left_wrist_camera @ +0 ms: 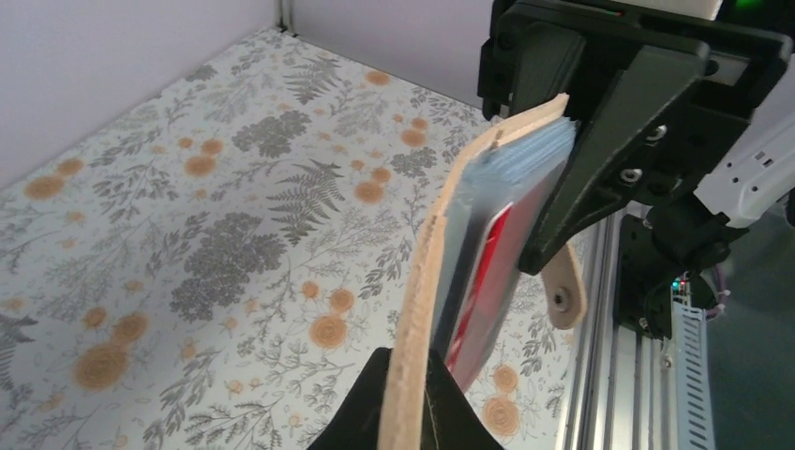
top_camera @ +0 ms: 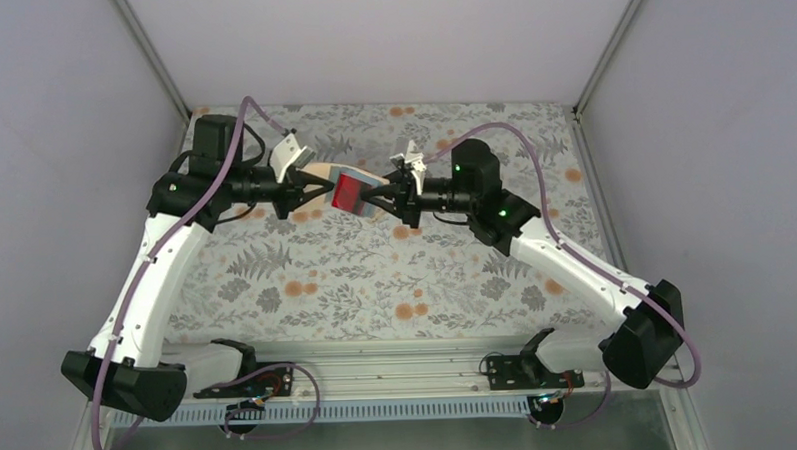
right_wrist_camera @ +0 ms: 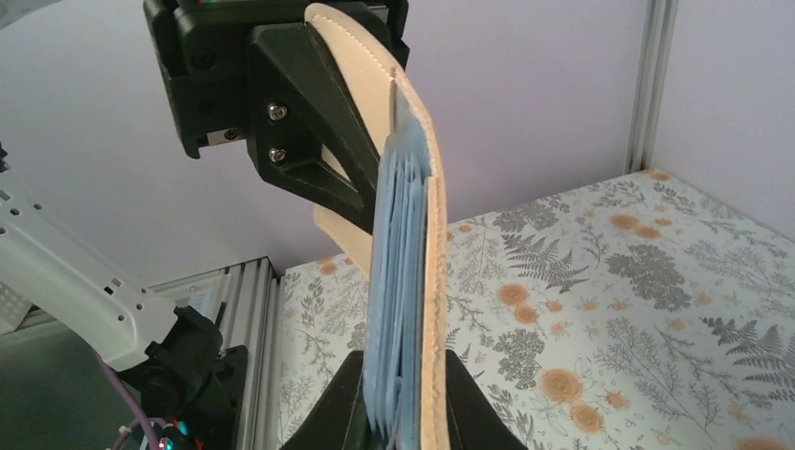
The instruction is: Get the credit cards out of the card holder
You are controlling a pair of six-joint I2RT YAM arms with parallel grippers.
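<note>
Holder (top_camera: 318, 174) hangs in the air over the table (top_camera: 376, 276), stretched between the two arms and well clear of the surface. It is a thin folding wallet, tan leather outside with a stitched, raw-cut edge, and its inner face is stacked with pale blue-grey pockets (right_wrist_camera: 401, 281) whose edges fan out in layers. The left claw (top_camera: 313, 192) is clamped tight on one end, its black wedge-shaped fingers pinching the tan panel. The right claw (top_camera: 375, 194) is closed on the opposite end, its fingers pressed against both faces of the panel and its pockets. A glossy red card (top_camera: 346, 192), flat and rectangular, sits in the pockets between the two claws, its face partly exposed. A small rounded tan tab (left_wrist_camera: 562, 291) with a metal snap dangles from the holder beside the right claw. The table wears a matte print of grey ferns and orange flowers.
</note>
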